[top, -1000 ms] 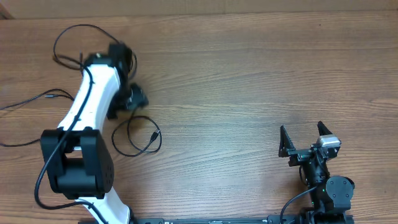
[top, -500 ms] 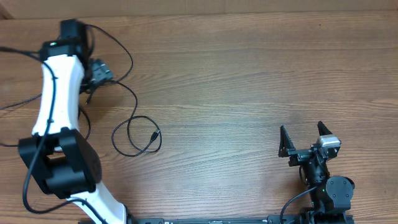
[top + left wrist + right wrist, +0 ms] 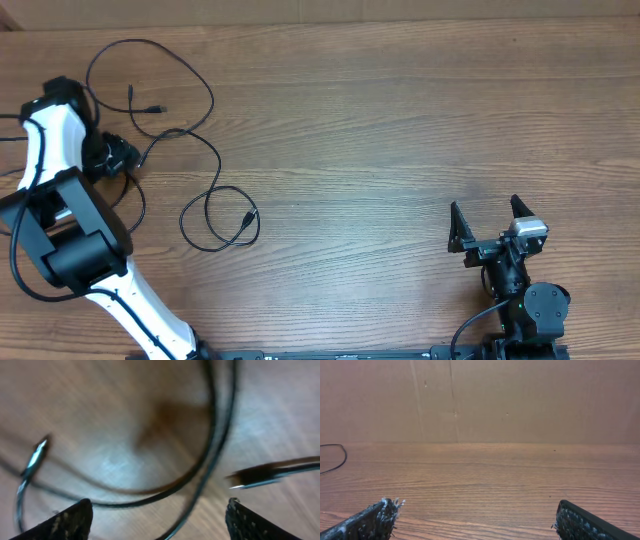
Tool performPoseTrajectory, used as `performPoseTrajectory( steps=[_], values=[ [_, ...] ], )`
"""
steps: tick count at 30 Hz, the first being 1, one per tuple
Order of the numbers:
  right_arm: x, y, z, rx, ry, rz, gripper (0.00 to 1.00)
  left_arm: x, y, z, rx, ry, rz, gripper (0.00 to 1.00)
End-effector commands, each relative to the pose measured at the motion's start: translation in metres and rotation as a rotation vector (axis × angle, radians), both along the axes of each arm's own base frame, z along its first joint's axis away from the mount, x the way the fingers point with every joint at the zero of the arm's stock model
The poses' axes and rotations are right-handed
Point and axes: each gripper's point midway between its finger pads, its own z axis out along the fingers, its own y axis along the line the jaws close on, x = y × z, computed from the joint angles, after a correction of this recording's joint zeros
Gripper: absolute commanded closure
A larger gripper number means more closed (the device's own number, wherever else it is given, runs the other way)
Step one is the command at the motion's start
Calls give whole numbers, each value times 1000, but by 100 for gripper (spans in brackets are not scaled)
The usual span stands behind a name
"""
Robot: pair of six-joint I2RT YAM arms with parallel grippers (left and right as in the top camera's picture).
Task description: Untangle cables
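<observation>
Thin black cables lie in loose loops on the wooden table at the far left, with one small loop nearer the middle and a plug end inside the upper loop. My left gripper hovers open over the left strands. The blurred left wrist view shows cable strands and a plug tip passing between the spread fingers, nothing gripped. My right gripper is open and empty at the front right, far from the cables; its fingers frame bare wood.
The white left arm and its black base cover the table's left edge. A cardboard wall stands behind the table. A cable bit shows at the right wrist view's left edge.
My left arm has swung left, away from the upper cable loop, which now lies uncovered. The small loop and the right arm have not moved.
</observation>
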Motion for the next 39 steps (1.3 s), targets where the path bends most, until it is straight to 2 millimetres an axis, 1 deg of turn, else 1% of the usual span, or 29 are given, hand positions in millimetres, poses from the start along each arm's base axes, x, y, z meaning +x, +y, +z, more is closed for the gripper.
performPoseTrajectory(
  steps=[1, 3, 5, 10, 15, 17, 18, 19, 21, 23, 27, 29, 31, 32, 33, 34, 35, 38, 39],
  values=[
    [1, -1, -3, -5, 2, -6, 0, 13, -14, -6, -93, -53, -109, 15],
    [1, -1, -3, -5, 2, -6, 0, 14, -10, -11, -77, -48, -109, 19],
    [1, -1, -3, -5, 2, -6, 0, 14, -6, -15, -56, -35, -107, 29],
    [1, -1, -3, -5, 2, -6, 0, 8, 5, -36, -9, 27, -102, 32],
    [1, -1, -3, -5, 2, -6, 0, 2, 10, -60, -1, 83, -119, 40],
    [1, -1, -3, -5, 2, -6, 0, -1, 11, -68, -7, 100, -114, 50],
    [1, -1, -3, -5, 2, -6, 0, -2, 12, -72, -10, 105, -111, 59],
    [1, -1, -3, -5, 2, -6, 0, -3, 13, -74, -11, 107, -107, 64],
    [1, -1, -3, -5, 2, -6, 0, -7, 21, -77, 11, 121, -98, 73],
    [1, -1, -3, -5, 2, -6, 0, -12, 34, -75, 56, 141, -83, 77],
    [1, -1, -3, -5, 2, -6, 0, -26, 56, -72, 118, 182, -51, 87],
    [1, -1, -3, -5, 2, -6, 0, -33, 66, -70, 143, 199, -33, 86],
    [1, -1, -3, -5, 2, -6, 0, -37, 73, -70, 146, 198, -15, 80],
    [1, -1, -3, -5, 2, -6, 0, -37, 74, -70, 138, 189, -9, 72],
    [1, -1, -3, -5, 2, -6, 0, -35, 75, -69, 129, 177, -4, 61],
    [1, -1, -3, -5, 2, -6, 0, -33, 76, -68, 123, 165, -1, 58],
    [1, -1, -3, -5, 2, -6, 0, -30, 77, -65, 123, 156, -1, 49],
    [1, -1, -3, -5, 2, -6, 0, -13, 75, -49, 113, 111, -10, 36],
    [1, -1, -3, -5, 2, -6, 0, -7, 74, -44, 107, 92, -15, 35]
  ],
)
